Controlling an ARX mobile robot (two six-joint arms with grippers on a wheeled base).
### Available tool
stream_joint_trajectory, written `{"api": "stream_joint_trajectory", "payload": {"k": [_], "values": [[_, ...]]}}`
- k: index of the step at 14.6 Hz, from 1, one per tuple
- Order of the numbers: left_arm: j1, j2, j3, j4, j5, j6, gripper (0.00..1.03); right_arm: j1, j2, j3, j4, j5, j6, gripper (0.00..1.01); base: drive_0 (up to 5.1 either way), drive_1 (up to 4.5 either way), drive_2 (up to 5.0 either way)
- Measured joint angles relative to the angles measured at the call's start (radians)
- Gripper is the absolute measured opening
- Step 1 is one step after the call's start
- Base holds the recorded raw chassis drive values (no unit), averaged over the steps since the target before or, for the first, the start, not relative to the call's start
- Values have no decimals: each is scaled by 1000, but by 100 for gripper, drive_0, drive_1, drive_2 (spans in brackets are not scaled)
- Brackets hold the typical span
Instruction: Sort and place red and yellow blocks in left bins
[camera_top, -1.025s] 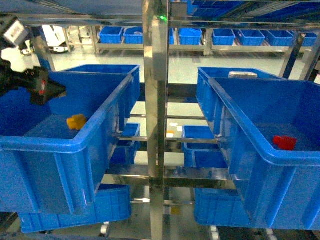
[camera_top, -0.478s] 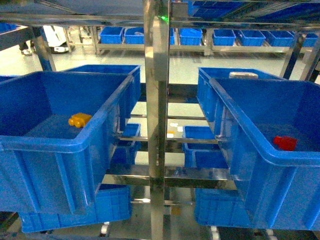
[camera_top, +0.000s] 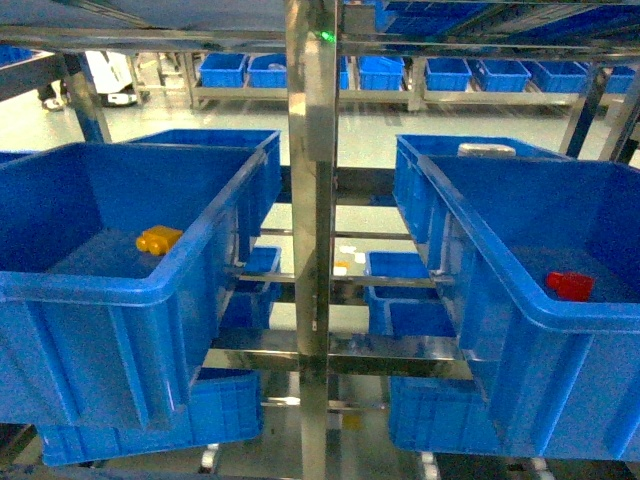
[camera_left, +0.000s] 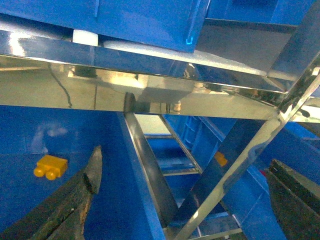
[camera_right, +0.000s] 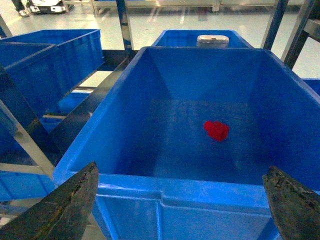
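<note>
1. Left tool (camera_left: 180, 200) had pulled out of the left bin (camera_top: 100, 285), fingers apart and empty.
2. Yellow block (camera_top: 159, 239) lay inside that bin.
3. Red block (camera_top: 569, 285) sat in the right bin (camera_top: 560, 320); right tool (camera_right: 180, 200) spread in front of it.

Glossy blue plastic crates (camera_top: 120, 290) sit on a polished, mirror-bright steel rack (camera_top: 312, 200); the yellow brick (camera_top: 158, 239) looks smooth plastic.
</note>
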Motion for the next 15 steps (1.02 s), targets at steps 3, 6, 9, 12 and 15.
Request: {"api": "stream_joint_trajectory", "payload": {"k": [3, 6, 9, 12, 15], "values": [[-17, -1, -27, 90, -79, 24, 93, 23, 36, -53, 230, 86, 1, 88, 0, 0, 0], [-46, -122, -270, 271, -354, 169, 56, 68, -83, -174, 347, 179, 2, 50, 0, 0, 0], [-43, -228, -428, 314, -360, 191, 19, 123, -151, -263, 325, 241, 2, 13, 0, 0, 0], [-45, -311, -522, 322, -359, 192, 2, 182, -304, -279, 235, 286, 4, 2, 0, 0, 0], [-43, -464, -632, 279, -360, 193, 2, 182, -520, -291, 39, 288, 4, 2, 0, 0, 0]]}}
